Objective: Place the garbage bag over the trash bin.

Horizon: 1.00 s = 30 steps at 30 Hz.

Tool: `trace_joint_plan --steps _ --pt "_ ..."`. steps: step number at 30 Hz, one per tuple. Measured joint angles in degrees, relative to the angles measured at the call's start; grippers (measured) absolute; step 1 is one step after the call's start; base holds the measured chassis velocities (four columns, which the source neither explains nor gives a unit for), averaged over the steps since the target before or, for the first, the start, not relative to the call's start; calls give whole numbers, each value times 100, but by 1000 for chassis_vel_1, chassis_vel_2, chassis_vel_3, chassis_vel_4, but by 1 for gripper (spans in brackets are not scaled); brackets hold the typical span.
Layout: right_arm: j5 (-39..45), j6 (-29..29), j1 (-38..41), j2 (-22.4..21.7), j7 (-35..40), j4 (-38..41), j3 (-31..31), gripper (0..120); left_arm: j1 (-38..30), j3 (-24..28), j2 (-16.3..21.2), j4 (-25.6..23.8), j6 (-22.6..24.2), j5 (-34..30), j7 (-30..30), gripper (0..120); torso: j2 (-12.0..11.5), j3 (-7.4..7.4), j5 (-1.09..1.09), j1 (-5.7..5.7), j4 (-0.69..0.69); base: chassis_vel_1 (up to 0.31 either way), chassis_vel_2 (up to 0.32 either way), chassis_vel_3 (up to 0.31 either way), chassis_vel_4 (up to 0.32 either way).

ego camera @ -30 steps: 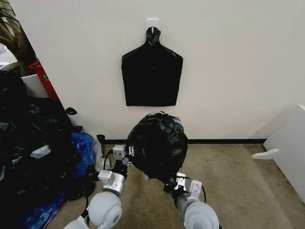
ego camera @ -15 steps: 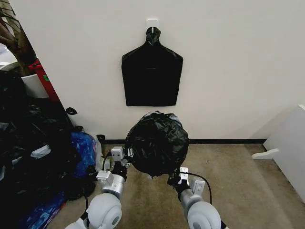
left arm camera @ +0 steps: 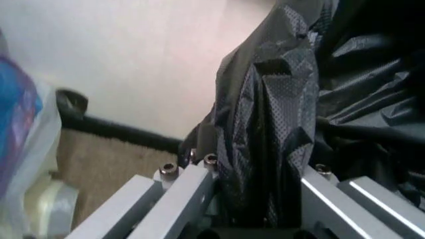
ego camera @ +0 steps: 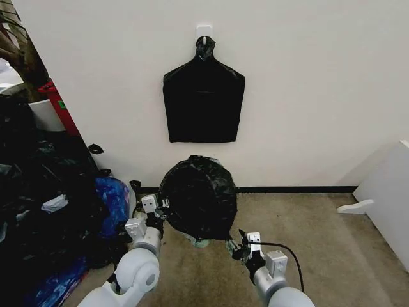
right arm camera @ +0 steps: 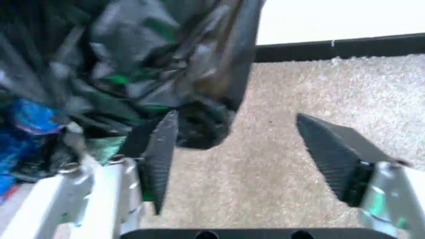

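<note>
The garbage bag, glossy, black and crinkled, wraps the trash bin, which stands on the carpet by the wall. Only a pale greenish strip of the trash bin shows at its bottom edge. My left gripper is at the bag's left side, shut on a fold of the garbage bag that runs between its fingers. My right gripper sits low at the bag's right, open. In the right wrist view the right gripper has only carpet between its pads, and the garbage bag hangs just beyond one finger.
A flat black bag pack hangs from a wall hook above the bin. A big heap of black and blue bags fills the left side. White furniture stands at the right, with open carpet between it and the bin.
The bag-covered bin has sunk lower and shifted left. The right gripper now stands apart from the bag, drawn back to the right. The left gripper moved left and down with the bag.
</note>
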Motion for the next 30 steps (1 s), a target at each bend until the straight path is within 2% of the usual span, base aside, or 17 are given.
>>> trace_joint_plan --steps 1,5,10,15,16,19,21,30 --pt "0 0 0 0 0 0 0 68 0 0 0 0 0 0 0 1 0 0 0 0 0 0 0 0 0" --pt "16 116 -589 36 -647 396 404 86 -21 -2 13 -96 213 -529 -224 1 0 0 0 0 1 0 0 0 0" --pt "257 302 -1208 69 -1148 806 771 98 -44 -45 73 -125 328 -950 -326 1 0 0 0 0 0 0 0 0 0" --pt "1308 306 -1370 223 -1133 1115 965 100 -59 -70 99 -208 466 -1555 -482 1 0 0 -1 0 0 0 0 0 0" --pt "1308 306 -1370 223 -1133 1115 965 100 -59 -70 99 -208 466 -1555 -482 1 0 0 -1 0 0 0 0 0 0" --pt "2615 101 -1132 513 -603 1167 1150 100 -55 -107 118 -301 576 -2319 -642 1 0 0 1 0 2 0 0 0 0" --pt "3085 -17 -1118 643 -456 1181 1384 100 -73 -111 155 -325 616 -2591 -715 1 0 0 0 0 0 0 0 0 0" --pt "3865 -314 -1482 819 -899 1291 2221 100 -101 -144 290 -370 696 -3142 -915 1 0 1 0 0 1 0 0 0 0"
